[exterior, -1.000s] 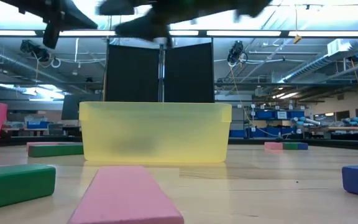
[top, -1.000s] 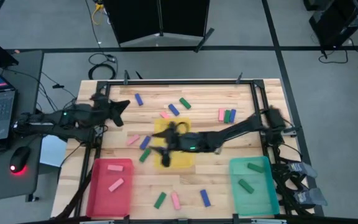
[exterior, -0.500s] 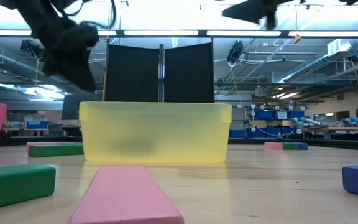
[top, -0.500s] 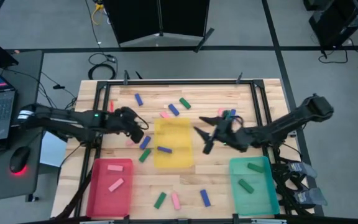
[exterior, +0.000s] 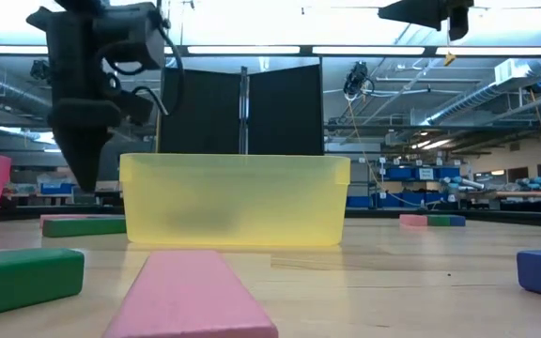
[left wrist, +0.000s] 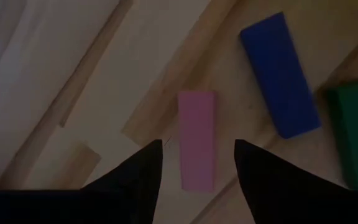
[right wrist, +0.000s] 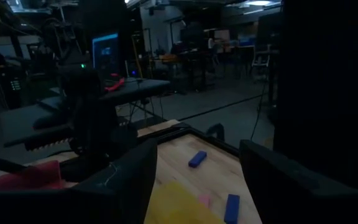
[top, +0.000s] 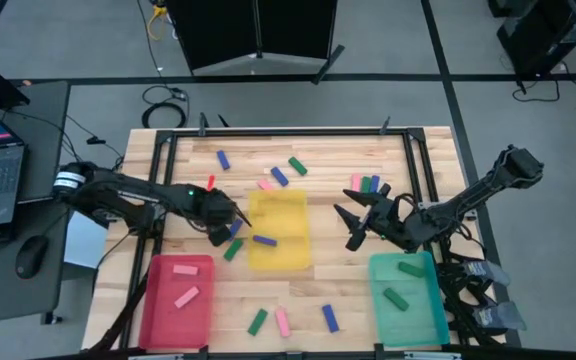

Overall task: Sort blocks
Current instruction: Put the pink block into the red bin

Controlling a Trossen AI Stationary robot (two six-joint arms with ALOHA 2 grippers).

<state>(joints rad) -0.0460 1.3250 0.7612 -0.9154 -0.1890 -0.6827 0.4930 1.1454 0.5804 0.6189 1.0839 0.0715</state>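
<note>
Wooden table w/ three trays, yellow tray point(top: 290, 205) mid-table as landmark. Left gripper point(left wrist: 194, 168) hangs just left of it, fingers apart, straddling a pink block point(left wrist: 196, 148) lying flat; nothing held yet. Blue block point(left wrist: 280, 73) and green block point(left wrist: 356, 134) sit just beside the pink one. Right gripper point(top: 360, 225) hovers right of the yellow tray, fingers apart, empty. Blocks look light, rigid, smooth-sided; best pinched across the narrow width at mid-length. Count approx: one blue in yellow tray, two pink in red tray point(top: 158, 300), two green in teal tray point(top: 418, 310), roughly fourteen loose.
</note>
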